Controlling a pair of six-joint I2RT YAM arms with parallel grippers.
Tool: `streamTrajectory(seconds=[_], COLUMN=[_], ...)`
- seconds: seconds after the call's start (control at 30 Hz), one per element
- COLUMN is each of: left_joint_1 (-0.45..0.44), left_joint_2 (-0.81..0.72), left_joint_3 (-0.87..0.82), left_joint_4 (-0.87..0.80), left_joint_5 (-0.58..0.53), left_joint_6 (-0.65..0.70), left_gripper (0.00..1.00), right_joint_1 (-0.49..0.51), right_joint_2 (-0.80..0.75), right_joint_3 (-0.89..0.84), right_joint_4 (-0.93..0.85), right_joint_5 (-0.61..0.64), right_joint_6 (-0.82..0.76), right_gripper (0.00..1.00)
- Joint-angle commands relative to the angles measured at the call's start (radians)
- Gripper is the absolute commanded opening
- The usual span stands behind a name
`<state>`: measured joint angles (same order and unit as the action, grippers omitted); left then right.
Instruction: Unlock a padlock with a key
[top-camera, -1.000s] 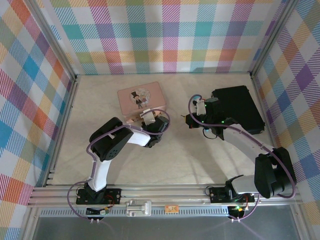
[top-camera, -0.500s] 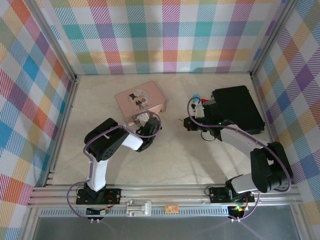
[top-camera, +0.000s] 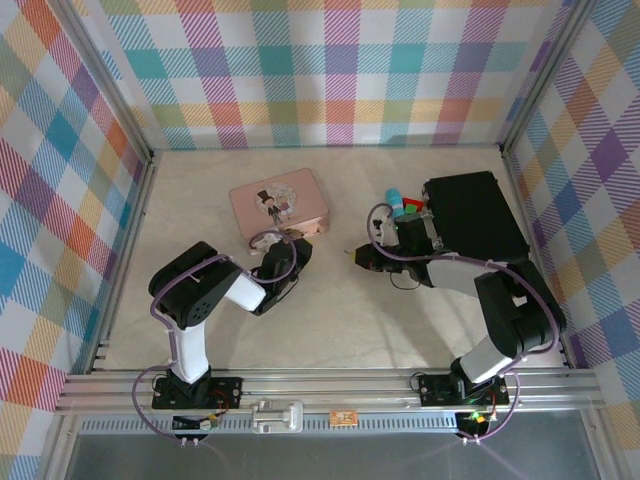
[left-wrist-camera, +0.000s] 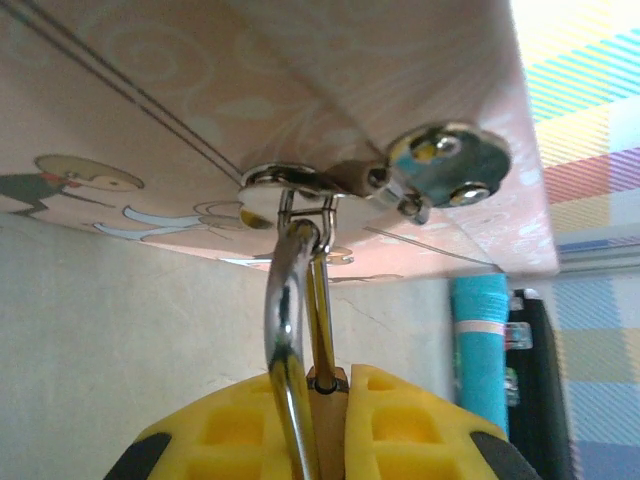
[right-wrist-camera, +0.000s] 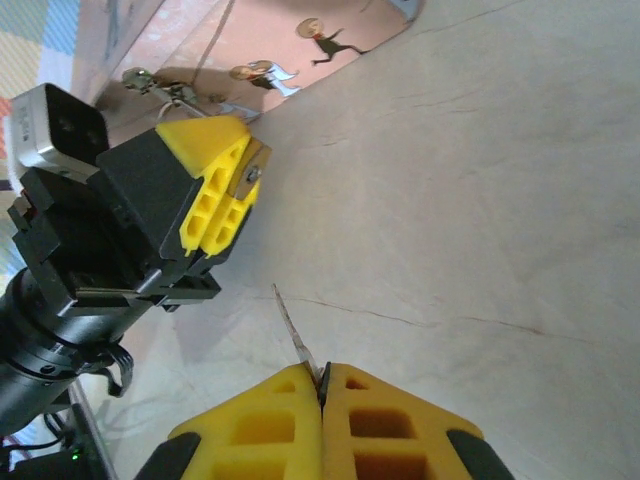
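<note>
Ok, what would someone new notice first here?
First, the left gripper pinching the brass padlock, whose silver shackle hangs through the clasp of the pink tin. Then the right gripper, to its right, shut on the small key, its blade aimed roughly at the lock.

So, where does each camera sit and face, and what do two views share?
Top view: above and behind, looking down at the table; both arms, left gripper at the tin.
Left wrist: looks along its fingers at the padlock it grips, on the tin's clasp.
Right wrist: looks past the right gripper, shut on the key, toward the left gripper.
Shared: both wrist views show tin and padlock.
</note>
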<state>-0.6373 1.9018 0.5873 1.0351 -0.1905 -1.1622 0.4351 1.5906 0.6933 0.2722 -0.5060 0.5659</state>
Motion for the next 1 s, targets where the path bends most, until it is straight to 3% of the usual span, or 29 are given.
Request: streamTrajectory(seconds=[0.0, 0.23, 0.97], left_joint_1=[0.009, 0.018, 0.031], left_joint_2=[-0.031, -0.011, -0.041], left_joint_3=[-0.034, -0.084, -0.081], left_joint_4=[0.152, 0.299, 0.306], left_joint_5=[0.062, 0.109, 0.155], left_joint_6=[-0.101, -0.173, -0.161], left_gripper=[0.0, 0.0, 0.0], right_joint_1=[0.027, 0.071, 0.114], right_joint_2=[0.055, 0.134, 0.217], right_joint_3=[0.0, 0.059, 0.135], right_joint_4=[0.155, 0.224, 0.183], right_joint_5=[-0.071, -0.09, -0.063], right_joint_6=[0.099, 0.148, 0.153], right_gripper=[0.0, 0.0, 0.0])
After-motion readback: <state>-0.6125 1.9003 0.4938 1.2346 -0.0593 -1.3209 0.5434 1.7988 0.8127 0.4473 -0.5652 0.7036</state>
